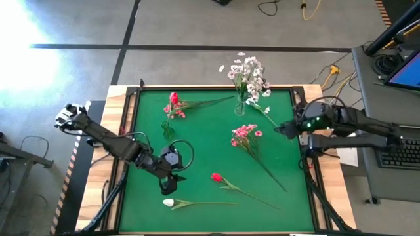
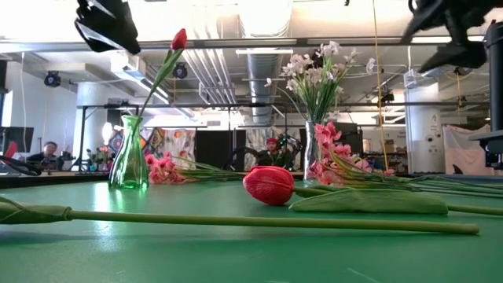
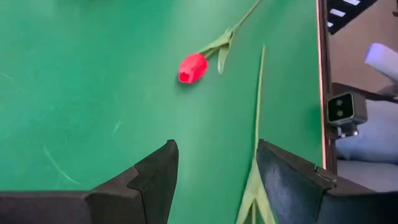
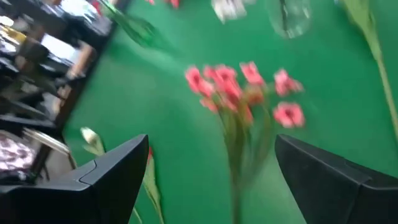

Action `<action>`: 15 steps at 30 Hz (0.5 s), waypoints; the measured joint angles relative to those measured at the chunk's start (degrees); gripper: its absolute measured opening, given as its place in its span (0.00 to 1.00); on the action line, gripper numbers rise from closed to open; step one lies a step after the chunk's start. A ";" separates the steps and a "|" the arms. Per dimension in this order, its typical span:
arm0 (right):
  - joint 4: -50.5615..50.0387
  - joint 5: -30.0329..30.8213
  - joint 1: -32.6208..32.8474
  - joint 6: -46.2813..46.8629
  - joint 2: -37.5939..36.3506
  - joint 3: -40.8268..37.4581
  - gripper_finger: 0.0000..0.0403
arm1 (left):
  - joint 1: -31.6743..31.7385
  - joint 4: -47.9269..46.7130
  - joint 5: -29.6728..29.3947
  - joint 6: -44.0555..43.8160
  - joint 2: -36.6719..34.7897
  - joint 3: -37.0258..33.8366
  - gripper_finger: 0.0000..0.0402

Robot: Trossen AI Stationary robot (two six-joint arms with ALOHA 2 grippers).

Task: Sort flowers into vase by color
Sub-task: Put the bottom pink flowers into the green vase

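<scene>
A red tulip [image 1: 216, 177] lies flat near the table's front, beside a white bud [image 1: 169, 203] (its stem running rightward). A pink cluster [image 1: 244, 134] lies mid-table; another pink stem [image 1: 178, 112] lies at far left by a green vase [image 1: 167, 128] holding one red tulip [image 1: 174, 98]. White sprays [image 1: 249, 75] stand in the clear vase [image 1: 241, 107], far centre.

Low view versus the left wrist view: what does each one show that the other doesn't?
Only the low view shows the green vase holding one upright red tulip, the clear vase with white sprays, and the pink blossoms lying on the mat. Only the left wrist view shows a green stem between the left gripper's open fingers. Both show the loose red tulip lying flat.
</scene>
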 joint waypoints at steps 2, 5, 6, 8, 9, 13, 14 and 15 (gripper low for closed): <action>-3.85 -0.03 1.16 2.19 0.32 0.00 0.84 | -0.71 -0.13 0.01 -0.91 0.00 0.00 0.51; -7.94 0.02 2.95 4.63 0.36 0.00 0.83 | -1.94 -0.99 0.05 -2.42 0.00 0.02 0.51; -8.79 -0.11 3.67 5.28 0.48 0.00 0.82 | -2.36 -1.82 0.48 -2.93 0.00 0.16 0.51; -9.65 -0.23 5.18 6.61 1.02 0.00 0.82 | -3.20 -2.69 1.82 -4.27 0.00 0.24 0.51; -9.72 -0.22 5.91 6.97 1.06 0.00 0.82 | -3.52 -3.02 2.36 -4.91 0.00 0.24 0.51; -9.59 -0.22 8.73 8.22 2.25 0.00 0.82 | -4.71 -3.82 2.72 -7.75 0.00 0.24 0.51; -9.52 -0.21 9.60 8.30 2.83 0.00 0.82 | -4.97 -3.78 2.70 -8.28 0.00 0.24 0.51; -9.48 -0.22 10.54 8.30 3.44 0.00 0.82 | -5.22 -3.78 2.68 -8.69 0.00 0.24 0.51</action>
